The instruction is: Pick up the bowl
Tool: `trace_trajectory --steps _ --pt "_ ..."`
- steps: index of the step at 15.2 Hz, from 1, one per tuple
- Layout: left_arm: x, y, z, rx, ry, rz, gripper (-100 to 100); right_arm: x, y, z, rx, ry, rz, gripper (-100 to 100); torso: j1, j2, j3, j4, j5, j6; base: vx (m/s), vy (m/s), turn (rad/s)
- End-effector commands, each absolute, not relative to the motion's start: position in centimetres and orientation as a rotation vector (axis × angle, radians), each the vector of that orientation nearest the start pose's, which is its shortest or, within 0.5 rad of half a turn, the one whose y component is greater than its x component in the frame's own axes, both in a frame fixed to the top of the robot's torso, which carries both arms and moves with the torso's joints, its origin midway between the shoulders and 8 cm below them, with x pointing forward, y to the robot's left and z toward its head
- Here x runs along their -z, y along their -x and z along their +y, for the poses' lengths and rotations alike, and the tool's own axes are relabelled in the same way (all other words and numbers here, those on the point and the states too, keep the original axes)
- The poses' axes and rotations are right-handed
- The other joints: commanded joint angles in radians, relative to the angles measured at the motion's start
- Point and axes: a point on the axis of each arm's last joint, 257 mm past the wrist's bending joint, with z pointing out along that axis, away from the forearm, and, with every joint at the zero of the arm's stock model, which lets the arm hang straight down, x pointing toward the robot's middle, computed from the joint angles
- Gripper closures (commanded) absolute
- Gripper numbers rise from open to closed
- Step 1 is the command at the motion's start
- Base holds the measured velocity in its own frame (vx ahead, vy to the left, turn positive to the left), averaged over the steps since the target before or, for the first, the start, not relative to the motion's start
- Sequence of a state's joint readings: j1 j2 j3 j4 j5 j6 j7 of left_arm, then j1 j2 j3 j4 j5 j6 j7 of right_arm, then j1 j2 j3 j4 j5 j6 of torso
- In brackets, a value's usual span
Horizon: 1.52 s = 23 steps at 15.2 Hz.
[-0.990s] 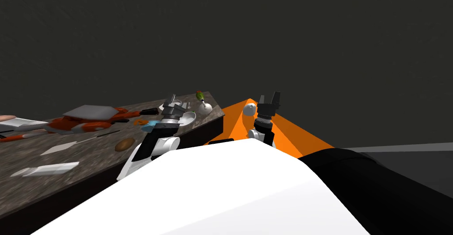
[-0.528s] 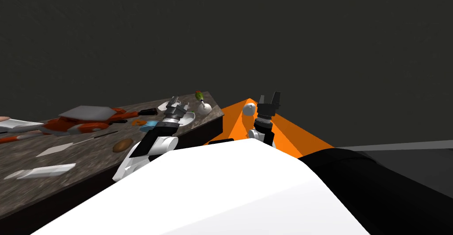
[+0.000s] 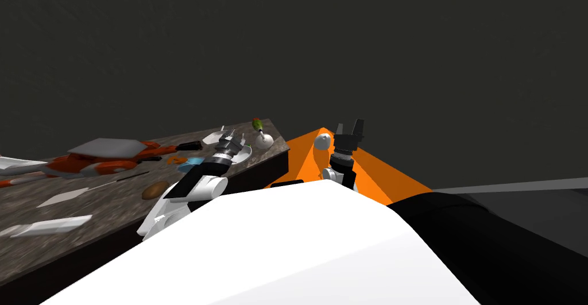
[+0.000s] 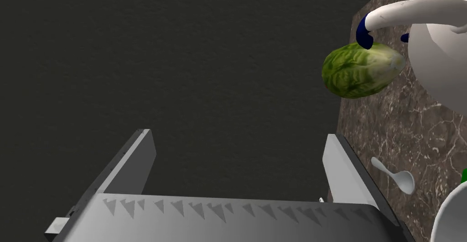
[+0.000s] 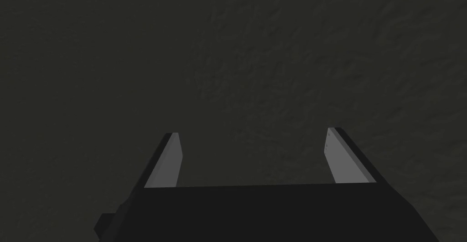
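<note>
Hovering over the table point(image 3: 115, 198) edge, left gripper point(image 4: 238, 134), fingers point(image 4: 137, 162) spread, empty. White bowl point(image 3: 246, 154) on the table near that edge, contents hidden. Lettuce point(image 4: 360, 70), spoon point(image 4: 396, 177), white jug point(image 4: 433, 57) also on the table. Right gripper point(image 5: 253, 132) off the table, fingers released, empty.

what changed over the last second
My left claw, open, edged a little toward the far corner of the counter, beside the bowl, as its elbow sank; my head camera rolled slightly. Nothing was gripped. The right claw stayed open and raised; the bowl stayed put.
</note>
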<state>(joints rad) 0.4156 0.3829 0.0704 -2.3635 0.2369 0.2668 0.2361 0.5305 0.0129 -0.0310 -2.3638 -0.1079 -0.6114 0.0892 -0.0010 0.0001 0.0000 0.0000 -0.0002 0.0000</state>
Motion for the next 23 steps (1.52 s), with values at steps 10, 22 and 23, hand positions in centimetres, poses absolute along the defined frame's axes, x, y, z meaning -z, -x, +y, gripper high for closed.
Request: trace_trajectory --steps 10,22,23 --pt "12.4 -42.6 31.1 1.250 1.364 1.269 -100 -7.1 -29.8 -30.0 -1.273 -0.562 0.437 0 0.000 0.000 0.000 0.000 0.000 0.000 -0.002 -0.013 -0.017" --pt "17.2 -41.7 32.9 1.131 1.586 1.362 -100 -7.1 -29.8 -30.0 -1.273 -0.562 0.437 0 0.000 0.000 0.000 0.000 0.000 0.000 0.001 -0.011 -0.014" --pt "17.8 -41.5 33.3 1.117 1.629 1.370 -100 -7.1 -29.8 -30.0 -1.273 -0.562 0.437 0 0.000 0.000 0.000 0.000 0.000 0.000 0.003 -0.009 -0.015"
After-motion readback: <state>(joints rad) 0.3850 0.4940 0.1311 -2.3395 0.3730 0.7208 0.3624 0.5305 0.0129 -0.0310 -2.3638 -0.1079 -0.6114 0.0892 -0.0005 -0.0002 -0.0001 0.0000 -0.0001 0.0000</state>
